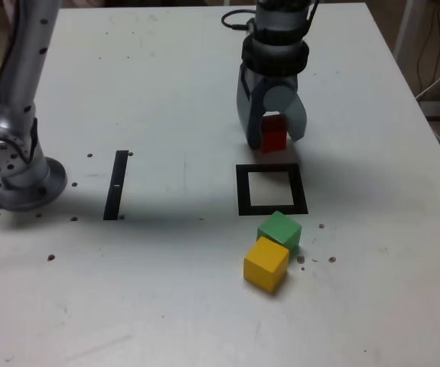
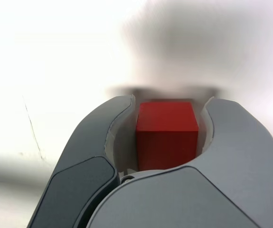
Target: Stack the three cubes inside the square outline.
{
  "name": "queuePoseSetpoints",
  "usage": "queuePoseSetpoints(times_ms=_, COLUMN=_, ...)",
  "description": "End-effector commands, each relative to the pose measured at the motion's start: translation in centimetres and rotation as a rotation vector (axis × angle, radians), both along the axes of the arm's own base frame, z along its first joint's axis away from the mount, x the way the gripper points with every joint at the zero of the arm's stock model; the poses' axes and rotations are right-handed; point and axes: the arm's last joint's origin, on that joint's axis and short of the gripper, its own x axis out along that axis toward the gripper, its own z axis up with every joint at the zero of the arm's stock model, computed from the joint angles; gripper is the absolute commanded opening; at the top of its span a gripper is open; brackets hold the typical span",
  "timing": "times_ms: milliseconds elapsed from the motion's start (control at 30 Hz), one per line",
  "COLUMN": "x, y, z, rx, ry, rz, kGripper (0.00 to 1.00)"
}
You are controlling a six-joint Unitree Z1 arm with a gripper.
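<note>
Red and matte, the cube sits clamped between the grey fingers, behind the black square outline. Green and yellow cubes crowd together near its front edge.

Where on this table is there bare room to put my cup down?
Bare tabletop shows between the black strip and the square outline, and in front of the strip, left of the yellow block in the exterior view. It's crowded where the yellow and green blocks sit by the outline, and around the gripper.
</note>
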Motion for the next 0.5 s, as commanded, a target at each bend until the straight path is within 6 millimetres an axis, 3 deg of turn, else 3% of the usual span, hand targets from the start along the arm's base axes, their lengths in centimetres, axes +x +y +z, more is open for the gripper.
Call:
queuePoseSetpoints(times_ms=0, x=-0.3, y=-0.8, z=1.1, rx=-0.004, ry=-0.022, rz=-0.021, kGripper=0.23)
queuePoseSetpoints(times_ms=267, x=-1.8, y=-4.2, z=3.2, rx=-0.005, ry=-0.026, rz=-0.071, kGripper=0.23)
queuePoseSetpoints(times_ms=467, x=-2.0, y=-6.4, z=2.3, rx=0.0, ry=-0.027, rz=-0.095, kGripper=0.24)
